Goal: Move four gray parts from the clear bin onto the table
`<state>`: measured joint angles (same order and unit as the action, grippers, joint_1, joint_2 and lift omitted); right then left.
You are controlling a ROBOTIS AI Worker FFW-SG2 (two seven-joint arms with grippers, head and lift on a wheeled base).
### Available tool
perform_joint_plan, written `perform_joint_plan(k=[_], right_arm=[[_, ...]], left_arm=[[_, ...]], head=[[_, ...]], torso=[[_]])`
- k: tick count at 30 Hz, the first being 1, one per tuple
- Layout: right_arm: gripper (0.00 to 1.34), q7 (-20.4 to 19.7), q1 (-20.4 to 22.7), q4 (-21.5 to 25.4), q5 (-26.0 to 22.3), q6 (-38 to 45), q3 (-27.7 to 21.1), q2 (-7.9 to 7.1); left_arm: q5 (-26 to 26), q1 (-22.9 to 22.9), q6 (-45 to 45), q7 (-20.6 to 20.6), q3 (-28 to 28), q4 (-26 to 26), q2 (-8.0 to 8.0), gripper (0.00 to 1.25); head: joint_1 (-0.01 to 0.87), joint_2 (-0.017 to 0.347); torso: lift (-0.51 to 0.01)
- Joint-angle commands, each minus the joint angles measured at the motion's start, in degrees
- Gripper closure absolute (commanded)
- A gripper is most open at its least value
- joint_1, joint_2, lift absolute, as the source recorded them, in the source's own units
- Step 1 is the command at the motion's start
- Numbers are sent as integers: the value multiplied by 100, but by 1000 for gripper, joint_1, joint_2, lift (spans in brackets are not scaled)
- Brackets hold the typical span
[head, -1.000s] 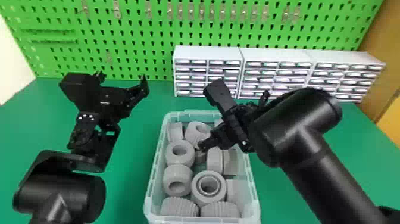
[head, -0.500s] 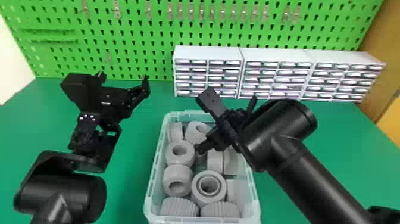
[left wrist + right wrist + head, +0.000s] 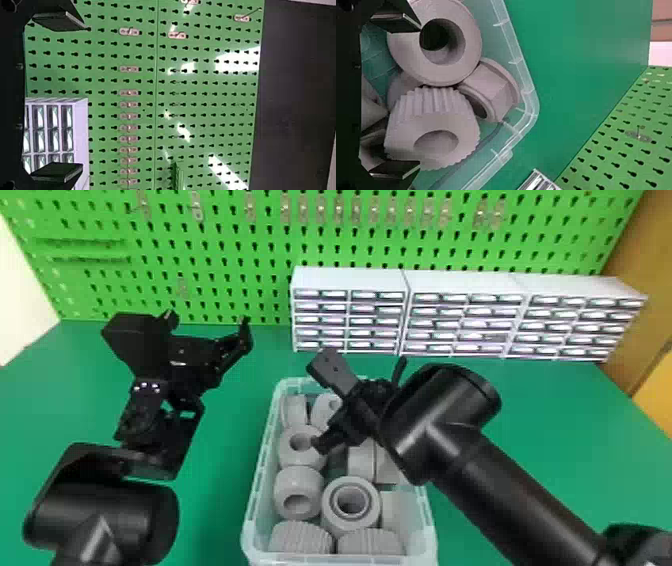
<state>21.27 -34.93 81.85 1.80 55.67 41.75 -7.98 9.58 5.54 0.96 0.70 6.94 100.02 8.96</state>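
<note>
- While our right gripper (image 3: 360, 405) hangs over the far half of the clear bin (image 3: 259, 470), its two fingers stand wide apart, and we see nothing held between them.
- We find the gray parts (image 3: 295, 473) crowded inside the bin, some leaning on their neighbours; whether a fingertip touches any of them, we cannot tell.
- Toward the bin's near end we have two ribbed parts (image 3: 300, 537) side by side, with a ring-shaped part (image 3: 327, 510) just beyond them.
- In the right wrist view we see a fluted part (image 3: 435, 118) resting against a flat-sided, flanged part (image 3: 494, 87), close to a bin corner, and a round part (image 3: 407, 51) with a deep bore beside both.
- Our left gripper (image 3: 207, 327) is parked to the left of the bin, its fingers spread wide with nothing between.
- Behind the bin, on the green table (image 3: 225, 510), we have white drawer units (image 3: 350, 280) in front of the green pegboard (image 3: 240, 260).
</note>
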Motion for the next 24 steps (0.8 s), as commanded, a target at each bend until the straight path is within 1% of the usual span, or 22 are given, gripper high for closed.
perform_joint_plan(k=[1, 8, 24], right_arm=[[94, 0, -93, -213, 13, -188, 202, 16], [94, 0, -234, -442, 163, -364, 474, 7], [94, -9, -331, -969, 216, -794, 720, 34]], left_arm=[[0, 0, 0, -9, -8, 0, 0, 50], [0, -9, 0, -17, -8, 0, 0, 50], [0, -26, 9, -17, -8, 0, -17, 62]], head=[[686, 26], [686, 26], [686, 26]], torso=[[-50], [-50], [-50]])
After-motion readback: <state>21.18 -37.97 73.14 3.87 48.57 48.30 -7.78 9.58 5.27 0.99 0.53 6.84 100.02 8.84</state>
